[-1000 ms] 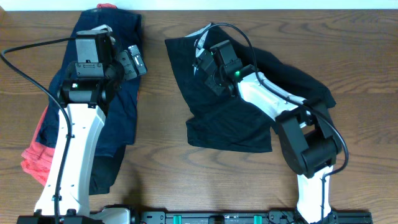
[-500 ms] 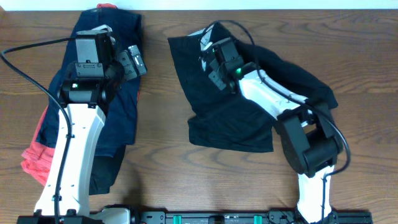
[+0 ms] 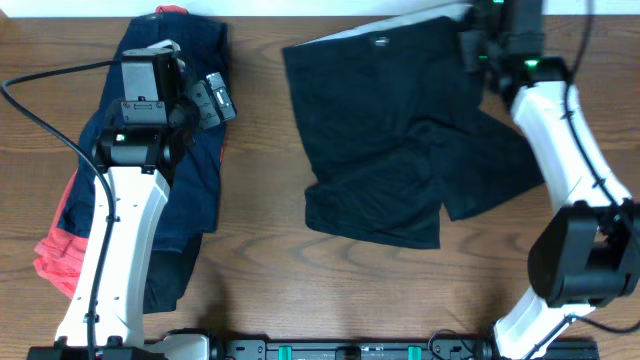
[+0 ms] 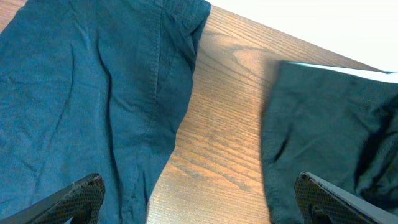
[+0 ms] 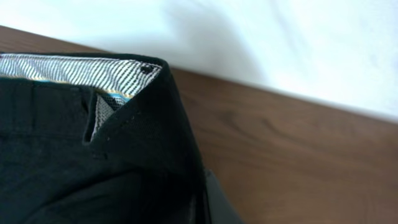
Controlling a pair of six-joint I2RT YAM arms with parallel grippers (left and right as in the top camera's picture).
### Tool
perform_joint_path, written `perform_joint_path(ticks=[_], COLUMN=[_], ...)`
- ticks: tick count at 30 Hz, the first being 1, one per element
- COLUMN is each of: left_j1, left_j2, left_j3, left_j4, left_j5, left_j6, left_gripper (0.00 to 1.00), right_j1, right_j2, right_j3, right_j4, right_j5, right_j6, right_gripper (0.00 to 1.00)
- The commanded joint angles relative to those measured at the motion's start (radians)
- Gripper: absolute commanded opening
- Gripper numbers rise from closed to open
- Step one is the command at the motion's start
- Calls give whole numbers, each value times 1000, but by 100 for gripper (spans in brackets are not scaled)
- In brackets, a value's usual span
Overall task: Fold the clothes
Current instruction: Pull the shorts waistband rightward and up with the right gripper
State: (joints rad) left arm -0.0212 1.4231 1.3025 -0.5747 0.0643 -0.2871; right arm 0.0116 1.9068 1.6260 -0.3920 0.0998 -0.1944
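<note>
Left arm: poised over the navy garment (image 3: 190, 150); left gripper (image 4: 202, 200) has its fingers spread wide, holding nothing.
Right arm: stretched to the far table (image 3: 260, 260) edge; right gripper (image 3: 472, 42) pinches a waistband corner.
Black shorts (image 3: 385, 120): spread mid-table, creased, with a striped waistband lining.
Table: brown wood grain.

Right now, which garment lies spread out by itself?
The black shorts, centre-right, waistband toward the far edge; the navy garment and red garment lie heaped together at left.

Left arm (image 3: 120, 230) and right arm (image 3: 562, 135): white links, black joints, small green lights. The left gripper (image 4: 199, 202) has black, weave-patterned fingers (image 4: 78, 194).
</note>
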Motion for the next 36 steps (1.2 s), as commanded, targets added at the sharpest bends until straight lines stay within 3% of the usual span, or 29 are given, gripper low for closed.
perform_joint_path(ticks=[1,2,3,4,6,12,19,26,30,36], left_j1=[5,5,5,5,5,5,3,3,3,3], left_j2=[-5,-5,-5,-5,-5,-5,-5,1,1,1], left_j3=[4,4,4,4,4,4,-18,-26,-26,-26], left_j4=[0,0,0,0,0,-1,-12,-23,-24,-25], left_j5=[-4,-4,-4,-4,-4,-4,1,0,0,0], left_j6=[16,16,17,17,16,16,16,24,24,24], left_gripper=[99,99,99,99,98,99,99,99,99,99], right_j1=[-76,-99,-122,-138,-164,-180,-167,-200,-244,-317], right_j2=[77,98,118,133,144,68,-18,35,71,170], right_j3=[-4,-4,-4,-4,-4,-3,-3,-3,-3,-3], right_j4=[21,41,65,84,106,78,-174,-380,-401,-411], right_j5=[-34,-33,-34,-34,-39,-216,-317,-314,-325,-520], right_j6=[37,51,73,92,132,151,172,95,56,-8], right_gripper=[10,28,58,70,80,85,85,80,79,74])
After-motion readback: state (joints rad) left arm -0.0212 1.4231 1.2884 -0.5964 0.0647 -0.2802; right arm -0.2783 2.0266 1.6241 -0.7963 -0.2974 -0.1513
